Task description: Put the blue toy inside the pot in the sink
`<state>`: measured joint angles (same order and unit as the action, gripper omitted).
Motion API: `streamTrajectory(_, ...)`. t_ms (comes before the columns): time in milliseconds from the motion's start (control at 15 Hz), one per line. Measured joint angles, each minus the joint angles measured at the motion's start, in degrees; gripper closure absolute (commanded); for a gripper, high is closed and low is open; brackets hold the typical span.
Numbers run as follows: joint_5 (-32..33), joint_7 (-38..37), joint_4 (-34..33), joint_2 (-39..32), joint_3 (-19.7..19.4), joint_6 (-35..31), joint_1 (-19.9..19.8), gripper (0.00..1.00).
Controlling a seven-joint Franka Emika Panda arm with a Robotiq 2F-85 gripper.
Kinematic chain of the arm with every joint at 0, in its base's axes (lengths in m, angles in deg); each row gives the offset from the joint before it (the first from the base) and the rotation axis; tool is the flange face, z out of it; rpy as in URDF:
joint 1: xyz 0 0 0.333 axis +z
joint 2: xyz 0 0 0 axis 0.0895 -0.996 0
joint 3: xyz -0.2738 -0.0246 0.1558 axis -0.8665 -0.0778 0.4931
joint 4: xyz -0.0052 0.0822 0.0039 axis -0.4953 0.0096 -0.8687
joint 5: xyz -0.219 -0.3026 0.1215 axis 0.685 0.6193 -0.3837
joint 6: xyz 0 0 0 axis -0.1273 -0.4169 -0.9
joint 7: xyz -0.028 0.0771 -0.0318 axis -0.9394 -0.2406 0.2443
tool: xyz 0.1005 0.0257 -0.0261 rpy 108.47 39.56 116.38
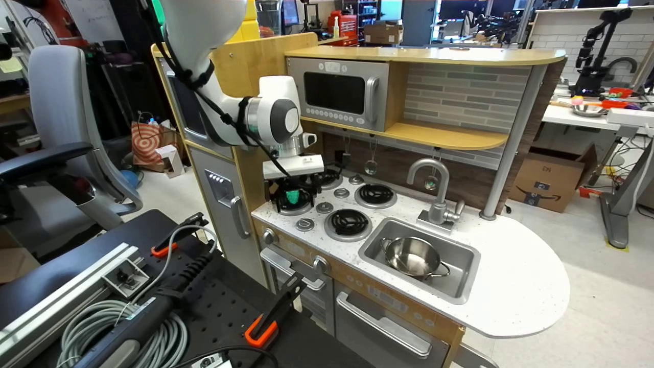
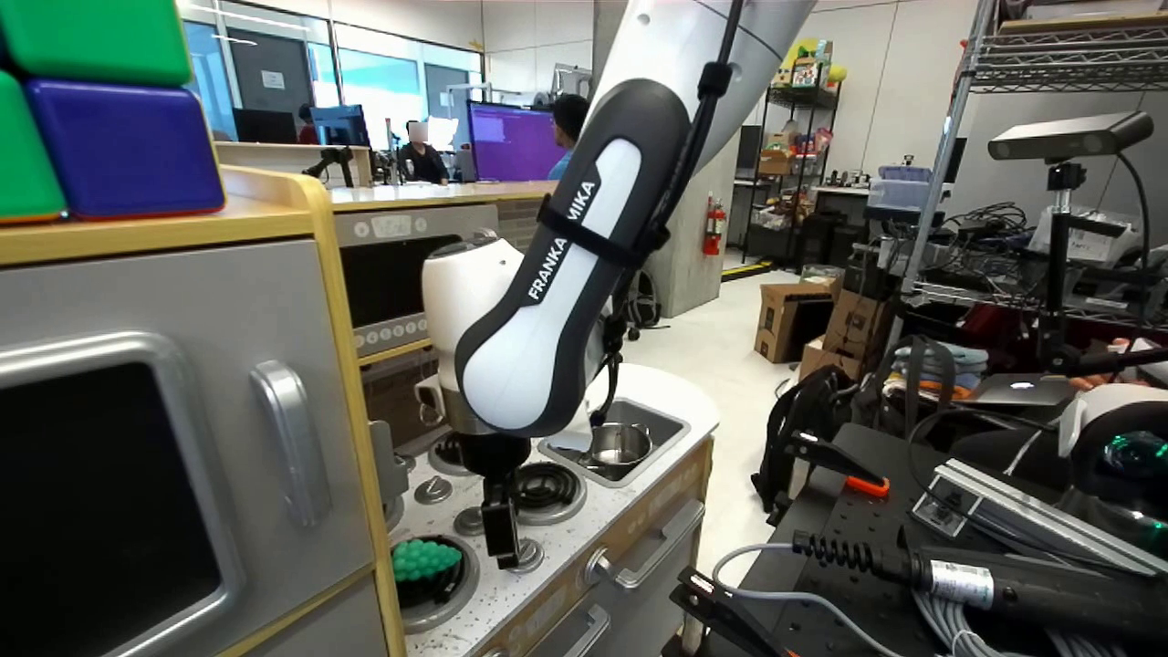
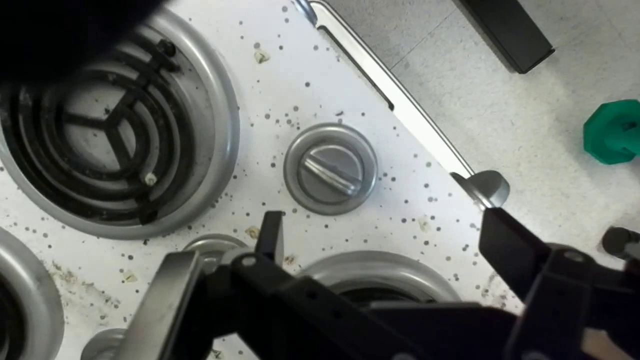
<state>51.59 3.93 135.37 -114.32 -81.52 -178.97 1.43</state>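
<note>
Farthest left of the sink [image 1: 460, 263] in an exterior view stands a grey office chair [image 1: 59, 97]; nearer the sink, though well apart from it, rises a tall cupboard [image 1: 219, 225] with a grey front. Then, left of the sink in both exterior views, the blue toy [image 2: 426, 559], a bumpy teal-green lump, lies on a round burner [image 2: 465, 589] of the white counter [image 1: 521, 281]. The pincer [image 3: 387, 237] hangs over the counter left of the sink too, clear of the toy; in the wrist view its two fingers are spread wide. Just beside the sink's left edge comes a black coil burner [image 1: 349, 223]. Inside the sink sits the pot [image 1: 413, 255], shiny, two-handled, its mouth facing up. A curved silver faucet [image 1: 443, 184] rises behind the sink. Right of the sink runs the counter's rounded end, and farther right, well apart from the sink, an open cardboard box [image 1: 544, 179] rests on the floor [image 1: 603, 296].
</note>
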Motion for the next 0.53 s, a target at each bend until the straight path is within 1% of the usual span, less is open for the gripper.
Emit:
streamTrajectory(133,0.1,0.0,1.6,0.3,-0.1,-4.9,-0.5,0.0)
streamTrajectory(400,0.2,0.0,5.8,2.1,0.1,-17.1,-0.5,0.0)
streamTrajectory(533,0.3,0.1,7.0,2.9,0.4,-20.3,-0.5,0.0)
